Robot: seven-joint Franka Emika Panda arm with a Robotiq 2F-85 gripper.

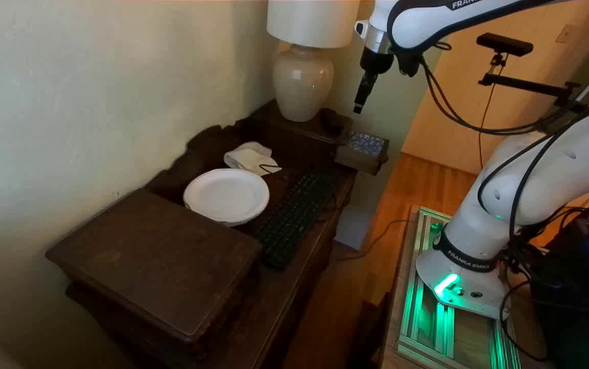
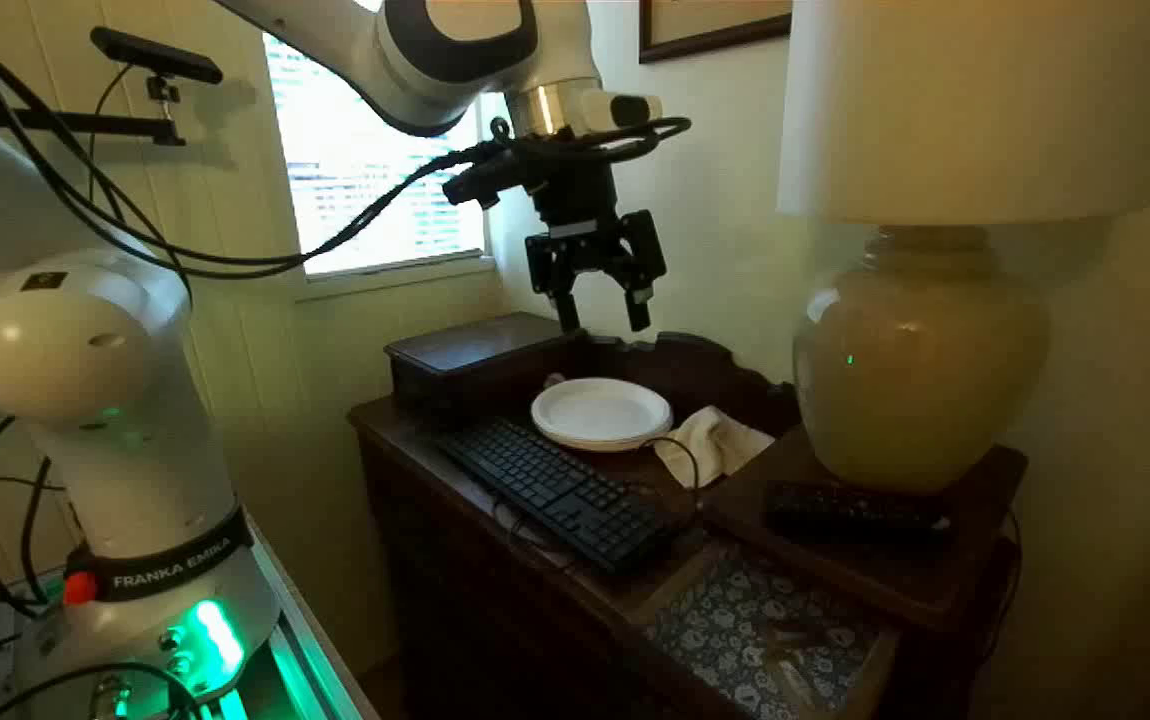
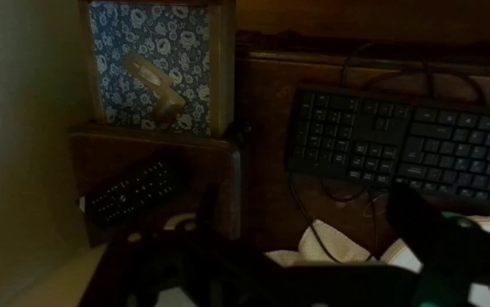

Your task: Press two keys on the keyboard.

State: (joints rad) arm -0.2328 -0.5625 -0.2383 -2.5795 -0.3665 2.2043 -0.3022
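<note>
The long black keyboard (image 1: 297, 218) lies flat along the front of a dark wooden desk. It also shows in an exterior view (image 2: 560, 490) and at the right of the wrist view (image 3: 385, 136), where its far end runs out of frame. My gripper (image 2: 605, 318) is open and empty, its two fingers spread apart and pointing down. It hangs in the air well above the desk, touching nothing. It also shows high up near the lamp in an exterior view (image 1: 358, 107). In the wrist view the dark fingers (image 3: 302, 192) frame the cable and cloth below the keyboard.
White plates (image 2: 602, 410) and a pale cloth (image 2: 713, 445) lie behind the keyboard, with a loose cable (image 2: 692, 465). A lamp (image 1: 303, 82) and a black remote (image 2: 855, 510) stand on a raised side block. An open flower-lined drawer (image 3: 221, 68) juts out. A raised wooden box (image 1: 156, 256) flanks the other end.
</note>
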